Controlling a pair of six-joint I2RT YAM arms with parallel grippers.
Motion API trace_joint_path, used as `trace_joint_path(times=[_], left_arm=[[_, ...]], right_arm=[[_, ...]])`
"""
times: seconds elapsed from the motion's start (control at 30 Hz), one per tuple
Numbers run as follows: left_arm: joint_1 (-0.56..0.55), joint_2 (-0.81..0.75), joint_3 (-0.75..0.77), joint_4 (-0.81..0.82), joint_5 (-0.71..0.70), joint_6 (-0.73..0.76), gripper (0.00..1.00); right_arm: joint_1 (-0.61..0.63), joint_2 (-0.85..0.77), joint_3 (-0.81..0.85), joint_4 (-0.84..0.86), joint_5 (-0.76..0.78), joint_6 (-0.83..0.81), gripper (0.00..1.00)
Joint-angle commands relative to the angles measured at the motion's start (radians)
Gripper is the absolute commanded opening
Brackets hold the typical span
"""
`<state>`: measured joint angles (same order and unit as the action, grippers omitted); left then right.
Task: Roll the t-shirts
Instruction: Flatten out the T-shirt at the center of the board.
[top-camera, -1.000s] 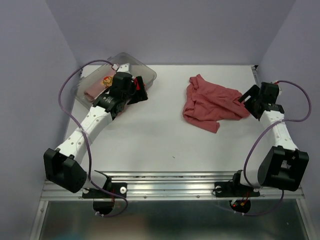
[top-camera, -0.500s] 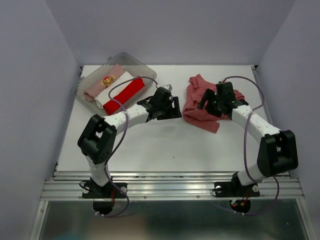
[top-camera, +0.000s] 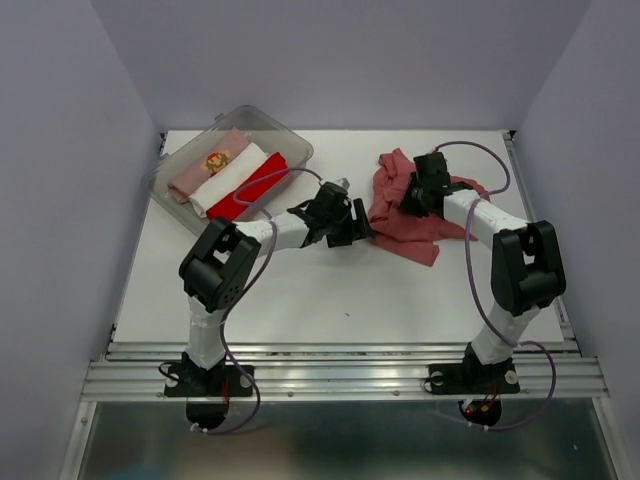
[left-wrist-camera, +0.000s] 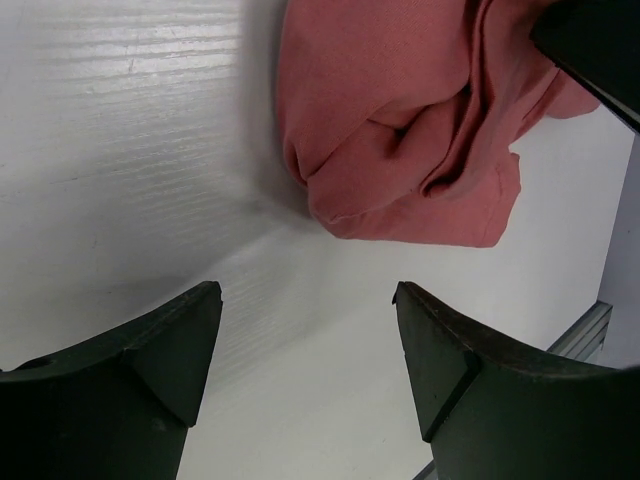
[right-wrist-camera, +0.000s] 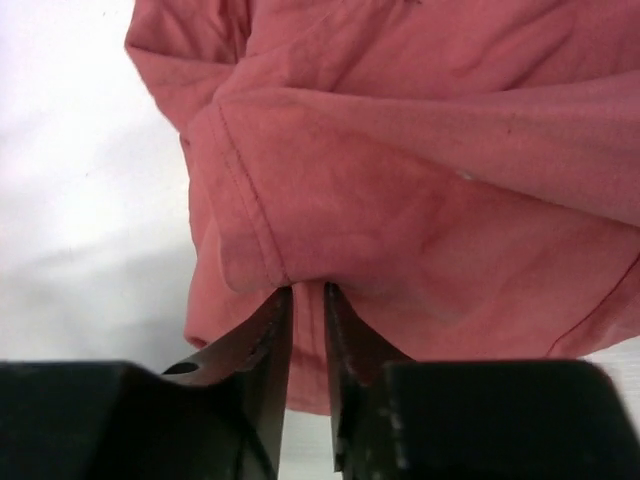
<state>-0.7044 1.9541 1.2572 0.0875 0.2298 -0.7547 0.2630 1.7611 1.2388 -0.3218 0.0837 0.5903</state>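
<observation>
The right hand (right-wrist-camera: 305, 292) pinches a fold of the crumpled brick-red t-shirt (top-camera: 405, 235), the left hand (left-wrist-camera: 305, 295) spread just beside its left edge, over bare counter (top-camera: 300, 290).

A: Entry, brick-red t-shirt (top-camera: 430, 228): portion unseen?
B: Overhead, its upper middle lies under the right gripper (right-wrist-camera: 306, 310); both wrist views crop it at the top edge.
A: Entry, pale pink roll (top-camera: 205, 170)?
B: Print too small to read. Purple cable (top-camera: 300, 171) crosses the bright red roll (top-camera: 276, 161).

crumpled brick-red t-shirt (top-camera: 410, 235) lies right; pink roll (top-camera: 205, 165), white roll (top-camera: 228, 180), red roll (top-camera: 255, 187) lie side by side left.
</observation>
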Motion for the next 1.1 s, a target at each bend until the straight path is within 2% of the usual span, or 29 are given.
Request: trace_joint_path(times=[0.0, 0.07, 0.13, 0.17, 0.3, 0.4, 0.53, 0.6, 0.67, 0.7, 0.77, 0.8, 0.83, 1.07], left_arm=[[0.003, 0.005, 0.045, 0.054, 0.031, -0.012, 0.81], [0.002, 0.009, 0.048, 0.058, 0.042, -0.006, 0.82], [0.003, 0.015, 0.047, 0.061, 0.042, -0.008, 0.82], [0.003, 0.017, 0.047, 0.063, 0.039, -0.006, 0.82], [0.002, 0.052, 0.077, 0.069, 0.051, -0.012, 0.8], [0.0, 0.078, 0.1, 0.069, 0.06, -0.015, 0.79], [0.003, 0.106, 0.116, 0.07, 0.063, -0.023, 0.75], [0.003, 0.111, 0.12, 0.07, 0.06, -0.025, 0.68], [0.002, 0.118, 0.131, 0.072, 0.062, -0.025, 0.6], [0.003, 0.121, 0.136, 0.072, 0.063, -0.021, 0.44], [0.003, 0.123, 0.143, 0.072, 0.063, -0.018, 0.31], [0.002, 0.121, 0.148, 0.067, 0.06, -0.012, 0.09], [0.005, 0.12, 0.151, 0.064, 0.06, -0.009, 0.02], [0.062, 0.046, 0.172, 0.017, 0.069, 0.058, 0.0]], right_arm=[[0.001, 0.012, 0.031, 0.056, 0.074, 0.025, 0.13], [0.001, 0.006, 0.024, 0.059, 0.08, 0.026, 0.08], [0.001, -0.003, 0.016, 0.058, 0.088, 0.026, 0.12], [0.001, -0.011, 0.011, 0.064, 0.091, 0.023, 0.18], [0.001, -0.034, 0.017, 0.087, 0.061, -0.01, 0.55], [0.001, 0.001, 0.068, 0.046, 0.039, -0.036, 0.64], [0.001, 0.06, 0.131, 0.004, 0.044, -0.063, 0.66], [0.001, 0.09, 0.152, -0.002, 0.05, -0.07, 0.64], [0.001, 0.112, 0.162, -0.006, 0.062, -0.073, 0.57], [0.001, 0.115, 0.166, -0.008, 0.071, -0.075, 0.42], [0.001, 0.112, 0.169, -0.008, 0.079, -0.07, 0.24], [0.001, 0.1, 0.169, -0.007, 0.082, -0.066, 0.08], [0.001, 0.092, 0.172, -0.006, 0.082, -0.063, 0.01], [0.001, -0.052, 0.2, -0.008, 0.149, -0.037, 0.01]])
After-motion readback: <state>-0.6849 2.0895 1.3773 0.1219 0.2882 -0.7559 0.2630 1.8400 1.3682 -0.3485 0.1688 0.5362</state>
